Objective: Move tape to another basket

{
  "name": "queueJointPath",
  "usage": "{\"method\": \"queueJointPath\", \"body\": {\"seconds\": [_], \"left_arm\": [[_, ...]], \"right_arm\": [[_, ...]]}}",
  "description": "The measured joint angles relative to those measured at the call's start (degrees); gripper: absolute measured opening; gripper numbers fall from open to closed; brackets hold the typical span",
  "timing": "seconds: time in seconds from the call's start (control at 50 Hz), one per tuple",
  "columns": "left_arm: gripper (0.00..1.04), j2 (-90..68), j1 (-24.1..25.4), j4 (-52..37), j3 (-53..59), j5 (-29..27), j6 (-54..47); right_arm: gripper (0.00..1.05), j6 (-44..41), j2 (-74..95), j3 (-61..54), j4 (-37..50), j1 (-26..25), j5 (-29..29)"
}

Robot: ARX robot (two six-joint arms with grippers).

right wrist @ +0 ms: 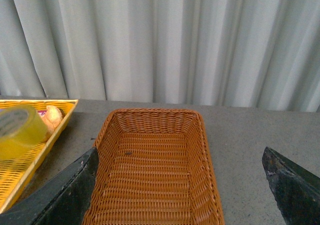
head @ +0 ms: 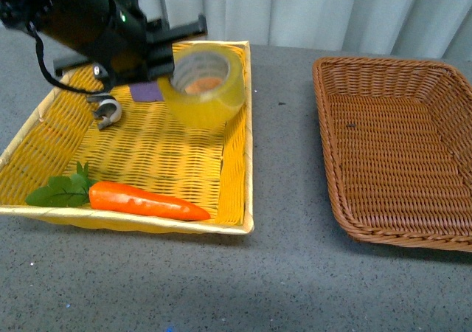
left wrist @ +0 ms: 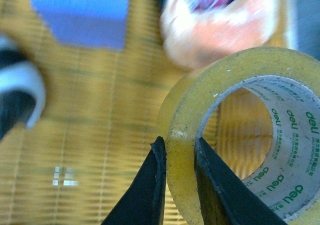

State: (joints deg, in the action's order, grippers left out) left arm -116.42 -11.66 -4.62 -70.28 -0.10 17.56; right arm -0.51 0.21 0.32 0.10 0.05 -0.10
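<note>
The left end effector (left wrist: 180, 152) pinches the wall of the tape (head: 203, 81), one finger inside the core and one outside. The roll is held over the far right part of the yellow basket (head: 248, 162), near a purple block. The right end effector (right wrist: 180, 152) is spread wide in front of the brown basket (head: 324, 125), which sits apart on the grey surface (head: 287, 273).

Tape (head: 203, 85), a wide yellowish translucent roll with a white printed core, is tilted with its opening facing forward, wall pinched by the left gripper (left wrist: 180, 155), well left of the basket (head: 398, 147). The basket, brown wicker with low sloping sides, lies flat.
</note>
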Motion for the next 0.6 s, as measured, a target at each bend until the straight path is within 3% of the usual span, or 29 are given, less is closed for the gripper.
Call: {"method": "queueJointPath", "body": {"seconds": [0.28, 0.6], "left_arm": [[0.14, 3.74, -0.28, 0.63, -4.85, 8.79, -22.21], [0.14, 3.69, -8.68, 3.61, -10.40, 20.70, -40.26]], "right_arm": [[0.96, -0.02, 0.00, 0.00, 0.00, 0.00, 0.00], [0.96, -0.02, 0.00, 0.00, 0.00, 0.00, 0.00]]}}
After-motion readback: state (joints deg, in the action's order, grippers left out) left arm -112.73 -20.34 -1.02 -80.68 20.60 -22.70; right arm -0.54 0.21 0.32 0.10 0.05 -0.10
